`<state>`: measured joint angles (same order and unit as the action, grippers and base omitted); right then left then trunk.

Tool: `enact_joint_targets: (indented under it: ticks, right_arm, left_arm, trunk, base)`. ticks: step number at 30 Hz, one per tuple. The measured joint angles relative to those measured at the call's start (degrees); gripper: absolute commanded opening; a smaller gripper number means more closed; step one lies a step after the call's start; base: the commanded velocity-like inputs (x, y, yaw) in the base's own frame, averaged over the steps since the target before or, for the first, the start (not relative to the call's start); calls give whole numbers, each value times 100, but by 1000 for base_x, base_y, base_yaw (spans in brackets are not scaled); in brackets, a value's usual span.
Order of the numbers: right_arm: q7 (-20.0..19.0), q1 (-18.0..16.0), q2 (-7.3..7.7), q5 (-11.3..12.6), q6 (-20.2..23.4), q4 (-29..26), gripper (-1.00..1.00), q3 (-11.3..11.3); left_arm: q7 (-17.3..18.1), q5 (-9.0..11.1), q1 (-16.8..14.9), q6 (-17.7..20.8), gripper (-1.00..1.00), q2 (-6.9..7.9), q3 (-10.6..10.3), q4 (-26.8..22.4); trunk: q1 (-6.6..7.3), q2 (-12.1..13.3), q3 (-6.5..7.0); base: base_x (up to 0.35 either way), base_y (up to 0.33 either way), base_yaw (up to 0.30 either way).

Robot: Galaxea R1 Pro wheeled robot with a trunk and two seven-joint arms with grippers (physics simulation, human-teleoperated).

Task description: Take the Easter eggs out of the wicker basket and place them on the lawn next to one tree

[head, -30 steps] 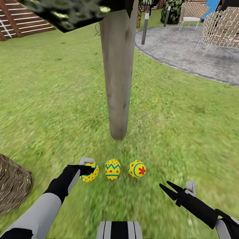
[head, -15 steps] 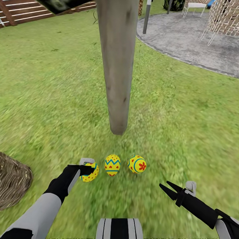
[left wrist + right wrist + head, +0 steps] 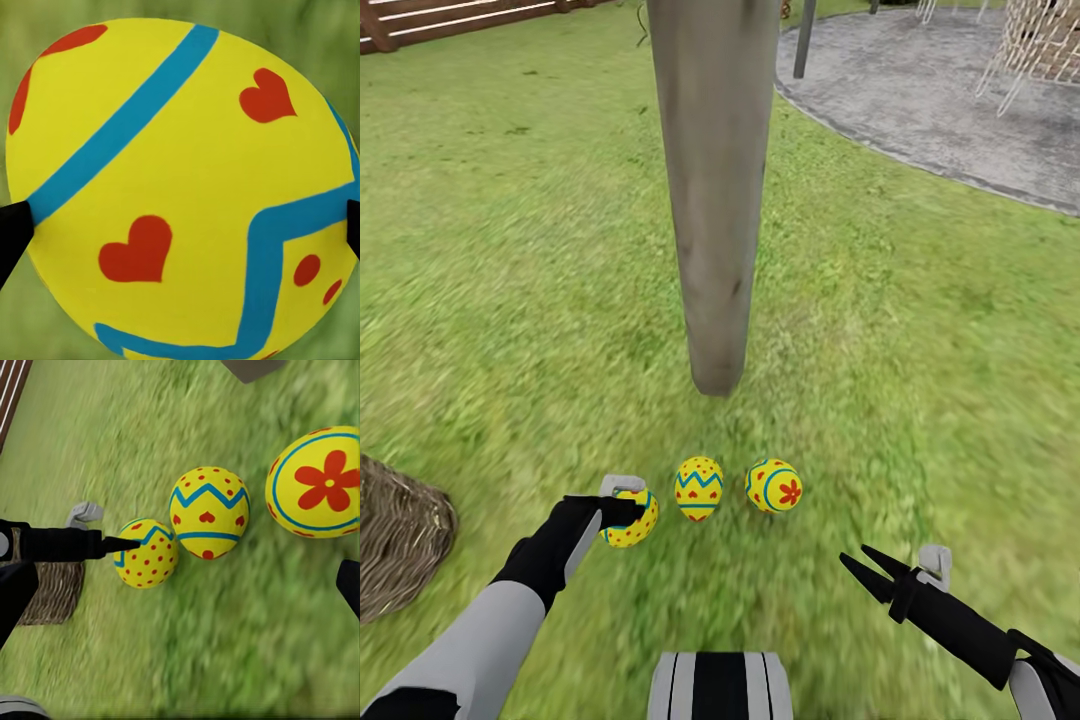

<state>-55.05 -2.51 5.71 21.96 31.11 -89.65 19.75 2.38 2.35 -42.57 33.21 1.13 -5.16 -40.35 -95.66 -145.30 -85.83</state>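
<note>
Head view: three Easter eggs (image 3: 699, 488) by one tree (image 3: 712, 190); left fingers (image 3: 622, 512) grip one, right fingers (image 3: 865, 568) wide.

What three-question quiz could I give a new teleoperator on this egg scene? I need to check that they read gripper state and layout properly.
1. True or false: the left gripper is closed on the heart-patterned egg.
2. Which egg lies between the other two near the tree trunk? A) the flower egg B) the zigzag egg C) the heart-patterned egg
3. Fill in: the right gripper hangs over the lawn with its jaws ____.

Key:
1. True; its fingertips press both sides of the egg in the left wrist view.
2. B.
3. Open, holding nothing.
</note>
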Motion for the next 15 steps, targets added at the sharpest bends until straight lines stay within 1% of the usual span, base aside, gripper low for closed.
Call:
enact_joint_targets:
  ticks: [5, 9, 10, 15]
  right_arm:
    - [0, -1, 0, 0, 0, 0, 100, 4]
    - [0, -2, 0, 1, 1, 0, 100, 6]
    - [0, -2, 0, 1, 1, 0, 100, 7]
    - [0, 0, 0, 1, 0, 0, 100, 8]
  left_arm:
    - [1, -2, 0, 1, -100, 1, -5, -263]
    - [7, -1, 0, 1, -100, 2, -3, -270]
    - [7, -4, 0, 1, 100, 1, -3, -269]
    - [9, -1, 1, -43, 100, 3, -1, -264]
  trunk:
    - [-12, -7, -111]
    - [-12, -7, -112]
    - [-12, -7, -112]
    - [-13, -7, -112]
  base:
    - [0, 0, 0]
    - [0, 0, 0]
    - [0, 0, 0]
    - [0, 0, 0]
